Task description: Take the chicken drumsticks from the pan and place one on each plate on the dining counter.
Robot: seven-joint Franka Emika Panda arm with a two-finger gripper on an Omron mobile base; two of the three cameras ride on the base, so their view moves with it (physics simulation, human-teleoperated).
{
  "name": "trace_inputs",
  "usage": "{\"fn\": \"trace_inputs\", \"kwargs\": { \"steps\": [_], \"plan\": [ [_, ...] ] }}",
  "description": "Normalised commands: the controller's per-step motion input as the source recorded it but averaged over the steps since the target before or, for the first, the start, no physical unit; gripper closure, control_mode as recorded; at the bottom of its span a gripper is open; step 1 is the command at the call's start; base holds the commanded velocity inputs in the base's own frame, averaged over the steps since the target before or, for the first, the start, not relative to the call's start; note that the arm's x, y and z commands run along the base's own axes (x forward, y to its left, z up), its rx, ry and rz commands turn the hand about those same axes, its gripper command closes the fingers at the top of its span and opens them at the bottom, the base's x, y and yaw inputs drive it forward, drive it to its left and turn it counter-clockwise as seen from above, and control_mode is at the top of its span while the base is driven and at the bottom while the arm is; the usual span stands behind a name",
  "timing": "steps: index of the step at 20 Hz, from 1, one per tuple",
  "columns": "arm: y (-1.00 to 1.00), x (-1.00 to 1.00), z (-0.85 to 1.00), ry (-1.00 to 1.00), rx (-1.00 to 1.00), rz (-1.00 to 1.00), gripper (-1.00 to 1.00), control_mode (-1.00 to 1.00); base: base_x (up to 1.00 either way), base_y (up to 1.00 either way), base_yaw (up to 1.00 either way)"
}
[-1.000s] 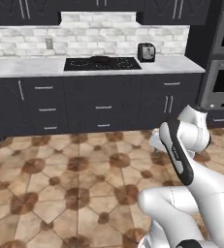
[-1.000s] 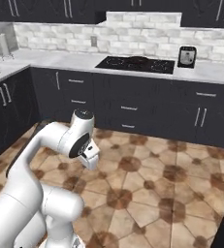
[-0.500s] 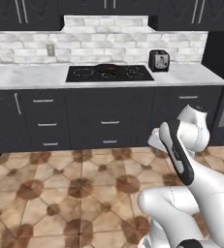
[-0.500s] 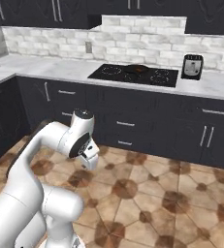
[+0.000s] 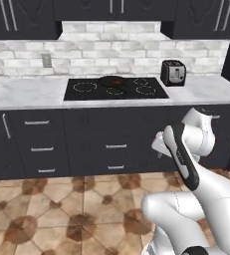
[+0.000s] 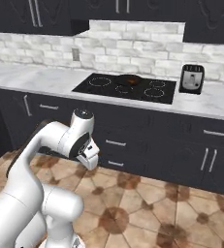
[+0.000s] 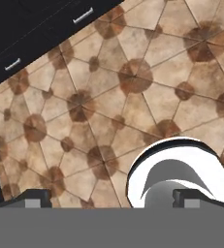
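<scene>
Currently I log: arm folded low, gripper (image 7: 111,198) spread wide over floor tiles; pan (image 5: 111,80) upper centre, contents indistinct.

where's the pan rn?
The pan sits on the black stove, near its back middle, on the marble worktop against the far wall; the toaster stands to the stove's right.

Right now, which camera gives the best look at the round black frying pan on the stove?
The left base view: the round black frying pan faces it squarely. The right base view shows it at an angle. The hand view looks at floor tiles.
</scene>
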Motion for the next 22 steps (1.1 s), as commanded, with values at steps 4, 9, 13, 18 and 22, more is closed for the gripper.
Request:
{"fn": "trace_inputs", "kwargs": {
  "steps": [4,9,13,18,22],
  "plan": [
    [0.00,0.00,0.00,0.00,0.00,0.00,-1.00,1.00,1.00,0.00,0.00],
    [0.00,0.00,0.00,0.00,0.00,0.00,-1.00,1.00,1.00,0.00,0.00],
    [0.00,0.00,0.00,0.00,0.00,0.00,-1.00,1.00,1.00,0.00,0.00],
    [0.00,0.00,0.00,0.00,0.00,0.00,-1.00,1.00,1.00,0.00,0.00],
    [0.00,0.00,0.00,0.00,0.00,0.00,-1.00,1.00,0.99,0.03,0.00]
  ]
}}
